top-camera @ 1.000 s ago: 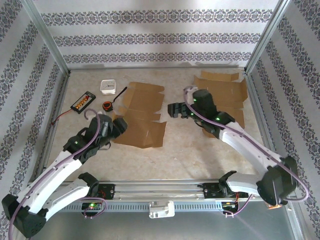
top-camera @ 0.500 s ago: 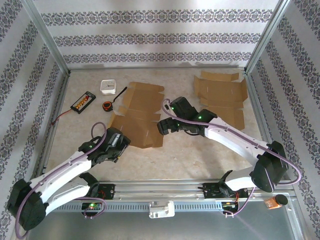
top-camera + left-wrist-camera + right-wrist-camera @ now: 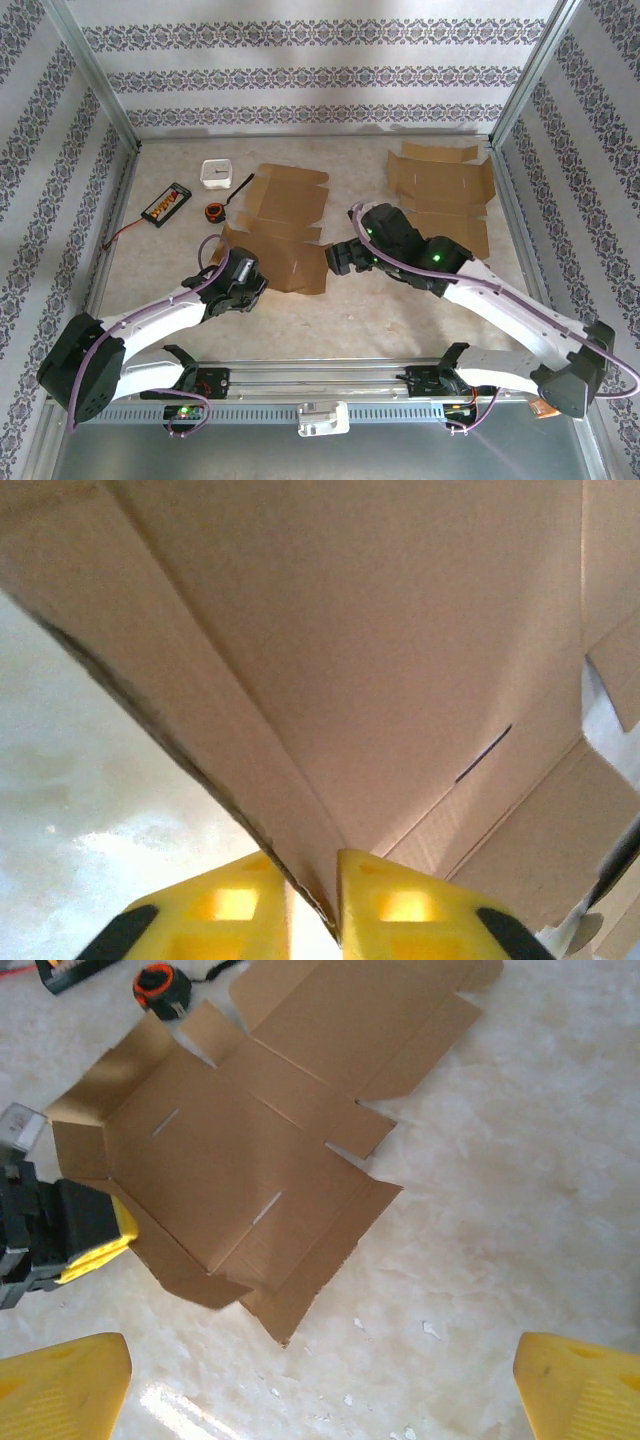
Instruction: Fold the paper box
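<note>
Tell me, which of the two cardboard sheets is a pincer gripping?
The left-hand sheet, beside the orange tape measure: the left pincer clamps its near-left edge. The right-hand sheet lies untouched.

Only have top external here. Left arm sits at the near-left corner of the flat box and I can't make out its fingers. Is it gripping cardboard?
Observer: Yes. Left wrist shows the left gripper with its yellow fingers closed on an edge of the paper box.
Operator: Is that side lifted?
Observer: Looks so. In right wrist the flap beside the left gripper tilts up off the table, shaded along its crease.
Operator: Right fingers?
Observer: The right gripper is wide open, with nothing between its fingers, over bare table just off the box's near corner.
</note>
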